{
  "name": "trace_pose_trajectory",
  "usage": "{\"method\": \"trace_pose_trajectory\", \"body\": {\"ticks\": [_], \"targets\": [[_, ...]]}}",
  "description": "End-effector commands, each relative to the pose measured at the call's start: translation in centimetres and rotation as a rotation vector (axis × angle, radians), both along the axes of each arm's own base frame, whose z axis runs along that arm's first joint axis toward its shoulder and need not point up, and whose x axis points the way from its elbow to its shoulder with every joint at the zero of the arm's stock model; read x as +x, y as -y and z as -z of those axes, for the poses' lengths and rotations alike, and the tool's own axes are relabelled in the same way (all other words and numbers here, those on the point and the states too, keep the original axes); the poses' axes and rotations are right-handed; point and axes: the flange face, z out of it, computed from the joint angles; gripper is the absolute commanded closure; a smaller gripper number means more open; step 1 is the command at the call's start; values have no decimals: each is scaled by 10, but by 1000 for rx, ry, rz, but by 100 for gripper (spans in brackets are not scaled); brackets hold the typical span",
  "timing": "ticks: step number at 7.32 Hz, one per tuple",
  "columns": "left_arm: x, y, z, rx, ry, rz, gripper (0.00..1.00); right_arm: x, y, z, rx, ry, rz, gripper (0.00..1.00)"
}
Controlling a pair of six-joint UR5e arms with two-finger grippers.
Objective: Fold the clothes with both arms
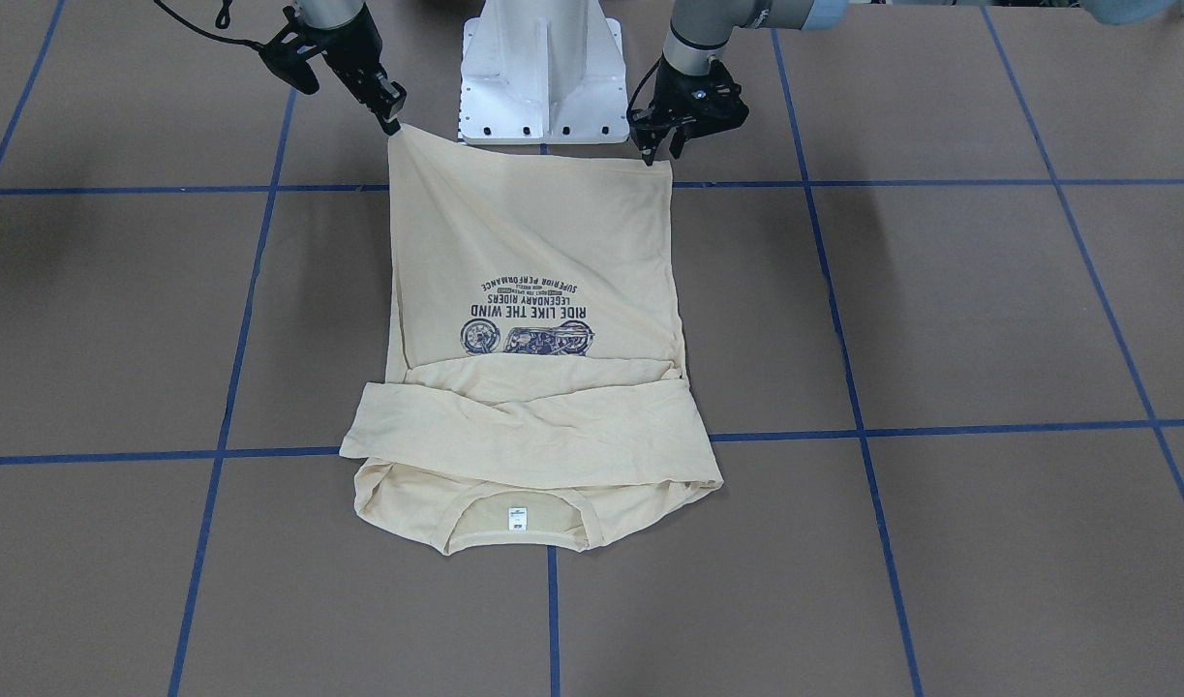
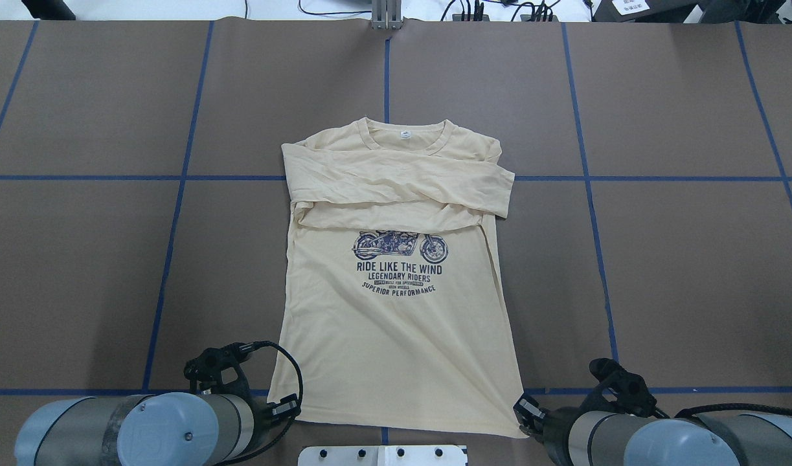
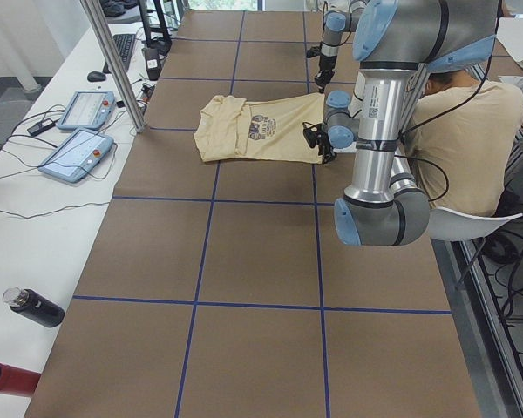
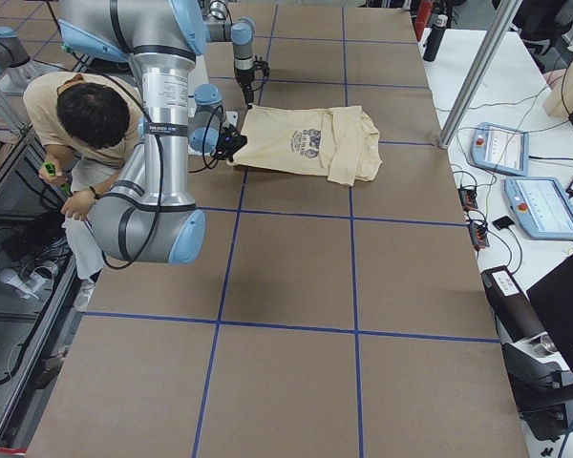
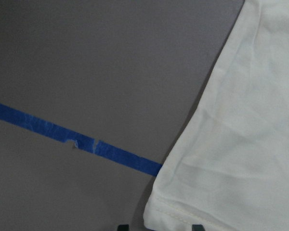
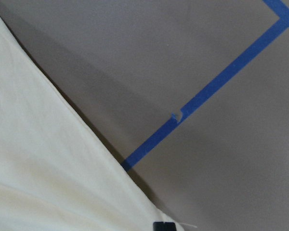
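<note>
The pale cream-yellow T-shirt (image 2: 396, 323) lies print-up on the brown table, with both sleeves folded across the chest (image 1: 524, 426) and the collar far from the robot. Both arms reach down to the hem by the base. My right gripper (image 1: 392, 123) is shut on one hem corner, which peaks up off the table. My left gripper (image 1: 661, 155) is open at the other corner. In the left wrist view its two fingertips (image 5: 123, 226) straddle the hem edge of the shirt (image 5: 241, 144). The right wrist view shows the shirt (image 6: 48, 168) raised above its shadow.
The white pedestal base (image 1: 541, 68) stands just behind the hem. Blue tape lines (image 1: 940, 426) grid the table. A seated person (image 3: 462, 131) is behind the robot. Two control tablets (image 3: 74, 152), a metal post (image 3: 113, 65) and a black bottle (image 3: 35, 306) are on the side bench.
</note>
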Motion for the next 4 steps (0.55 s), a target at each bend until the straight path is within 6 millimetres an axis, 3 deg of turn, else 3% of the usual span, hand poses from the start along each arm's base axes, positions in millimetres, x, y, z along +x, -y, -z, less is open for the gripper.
{"method": "trace_pose_trajectory", "body": {"ticks": [1,4], "targets": [[1,0,0,1,-1,-1,50,1,0,1,0,1,0,100],[0,3,0,2,1,4,51,1,0,1,0,1,0,100]]}}
